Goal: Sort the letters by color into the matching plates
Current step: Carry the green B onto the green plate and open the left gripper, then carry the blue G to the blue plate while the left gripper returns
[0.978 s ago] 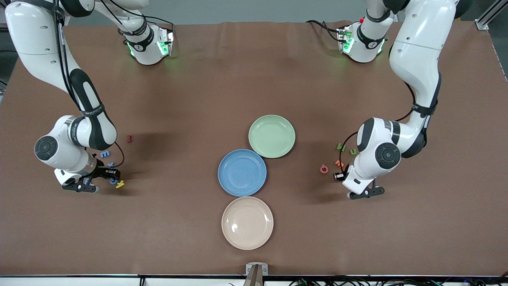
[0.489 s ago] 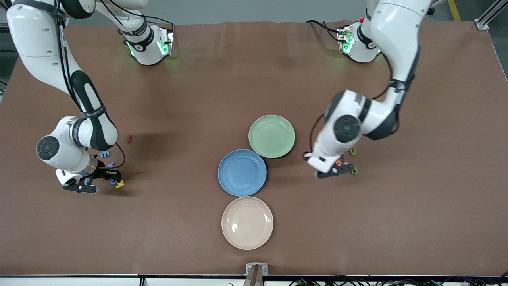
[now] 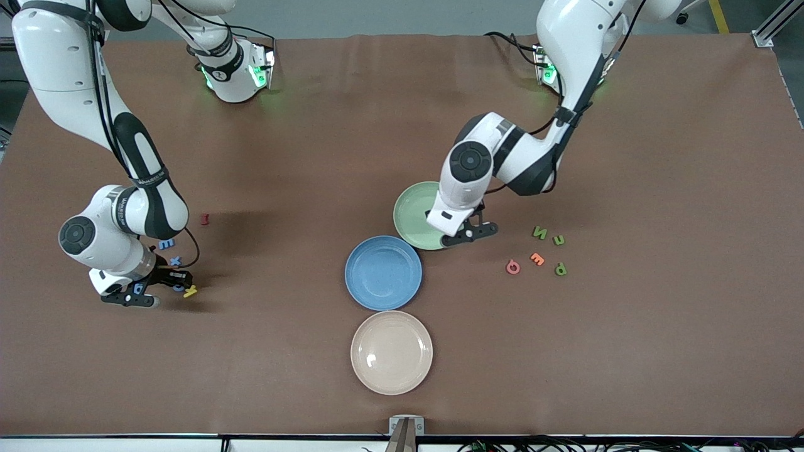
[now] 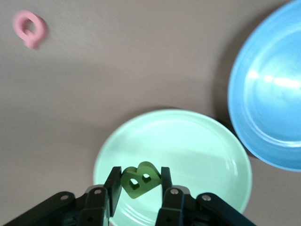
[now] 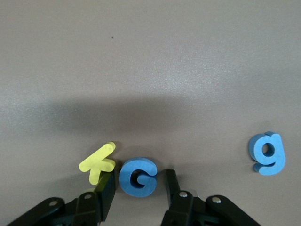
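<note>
Green foam sits between my left gripper's [image 4: 139,188] jaws: a dark green letter B [image 4: 139,179], pinched at its sides with the jaws closed in just to its width, hanging over the light green plate [image 4: 197,146]. The lower part of the letter is cut off by the edge of my left wrist view, and from the front my own wrist hides it entirely. The blue plate [image 3: 383,272] touches the green one, and the cream plate [image 3: 391,352] touches the blue one on the side nearer the front camera.

Three green letters [image 3: 540,233] lie on the table toward the left arm's end, well apart from my left gripper, with an orange letter [image 3: 537,258] and a pink letter [image 3: 513,267] among them.

My right gripper [image 5: 138,190] is down at the table at the right arm's end. Its jaws stand open around a blue letter G [image 5: 137,176], one finger on each side, with small gaps showing. A yellow letter [image 5: 99,162] lies just outside one finger; a blue letter g [image 5: 267,153] lies apart, outside the other. From the front I make out two more blue letters [image 3: 167,244] beside my right wrist, and a dark red letter [image 3: 204,219] farther off.
</note>
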You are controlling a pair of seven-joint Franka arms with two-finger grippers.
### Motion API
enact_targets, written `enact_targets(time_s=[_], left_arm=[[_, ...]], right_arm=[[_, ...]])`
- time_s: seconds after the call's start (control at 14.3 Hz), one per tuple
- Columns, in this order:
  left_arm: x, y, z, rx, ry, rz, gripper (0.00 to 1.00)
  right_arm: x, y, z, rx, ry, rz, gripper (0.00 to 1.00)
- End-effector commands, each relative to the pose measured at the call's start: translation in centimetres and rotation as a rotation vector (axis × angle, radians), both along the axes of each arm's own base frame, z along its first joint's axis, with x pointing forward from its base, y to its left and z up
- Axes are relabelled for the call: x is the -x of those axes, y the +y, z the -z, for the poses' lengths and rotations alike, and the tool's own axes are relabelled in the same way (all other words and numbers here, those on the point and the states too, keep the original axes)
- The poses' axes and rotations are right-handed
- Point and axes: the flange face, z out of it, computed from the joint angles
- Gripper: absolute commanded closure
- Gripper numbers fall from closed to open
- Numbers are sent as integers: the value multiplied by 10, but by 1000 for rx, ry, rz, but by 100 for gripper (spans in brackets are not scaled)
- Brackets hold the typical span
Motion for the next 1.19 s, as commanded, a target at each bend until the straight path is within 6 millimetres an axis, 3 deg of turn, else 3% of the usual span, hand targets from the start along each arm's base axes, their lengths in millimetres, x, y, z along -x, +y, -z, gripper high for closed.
enact_targets(time_s=[0.0, 0.28, 0.56, 0.7, 0.77, 0.98, 1.12], left_arm=[[20, -9, 15, 42, -12, -37, 73], [42, -21, 31, 73, -18, -63, 73], [53, -30, 35, 73, -17, -49, 70], [52, -29, 35, 72, -18, -46, 44], [52, -29, 34, 73, -20, -45, 25], [47, -26, 27, 78, -26, -40, 18], [39, -18, 17, 82, -35, -51, 13]], right_arm=[[-5, 0, 2, -8, -11, 11, 50], [-5, 0, 3, -8, -10, 11, 58], [-5, 1, 3, -8, -10, 10, 84], [-5, 1, 3, -9, -8, 10, 96], [-6, 1, 2, -8, -10, 6, 98], [-11, 3, -10, -11, -6, -2, 99], [-21, 7, -35, -27, 39, -4, 99]])
